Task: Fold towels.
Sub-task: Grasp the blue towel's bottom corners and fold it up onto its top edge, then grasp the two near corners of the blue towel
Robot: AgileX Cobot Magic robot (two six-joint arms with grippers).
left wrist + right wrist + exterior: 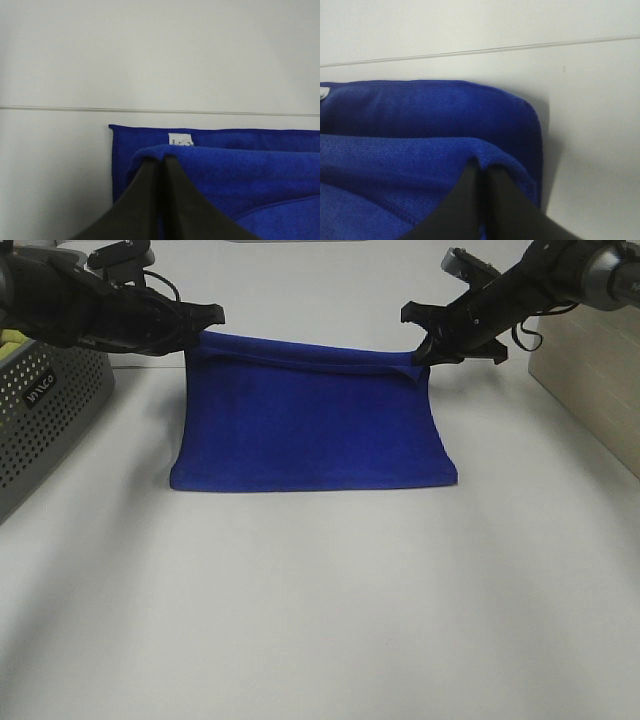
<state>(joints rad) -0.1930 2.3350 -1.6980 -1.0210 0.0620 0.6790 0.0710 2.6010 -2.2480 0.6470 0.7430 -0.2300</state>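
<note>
Pinching one corner each, the left gripper (203,332) and right gripper (420,358) hold one edge of the towel (310,435) raised and taut between them, jaws pressed together on the plush. The towel sits toward the far edge of the desk (320,620), doubled over, with its fold resting on the near side. The wrist views show a lower layer lying flat beneath the held edge, its tag (180,140) peeking out just beyond. Holding both corners level probably squares the upper layer so it can be laid edge to edge on the lower one. The half fold looks nearly closed; lowering and letting go seems next.
</note>
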